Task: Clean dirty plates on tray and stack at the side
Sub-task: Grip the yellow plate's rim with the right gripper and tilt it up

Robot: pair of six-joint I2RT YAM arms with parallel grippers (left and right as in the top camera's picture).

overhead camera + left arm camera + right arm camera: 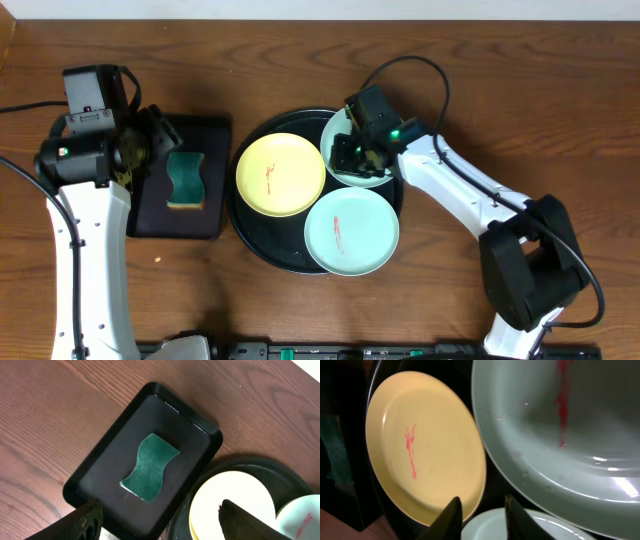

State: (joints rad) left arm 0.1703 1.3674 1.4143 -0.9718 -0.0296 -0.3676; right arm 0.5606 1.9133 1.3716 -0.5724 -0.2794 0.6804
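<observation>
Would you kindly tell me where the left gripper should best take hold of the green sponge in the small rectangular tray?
Grip the sponge across its narrow waist, coming straight down from above. It lies flat in the small tray, apart from the rim, and its wavy long sides pinch in at the middle, so the grip should seat there. The left gripper is open above it.

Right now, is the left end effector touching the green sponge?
Apart. The left wrist view shows bare rectangular tray between the sponge and the open left end effector.
</observation>
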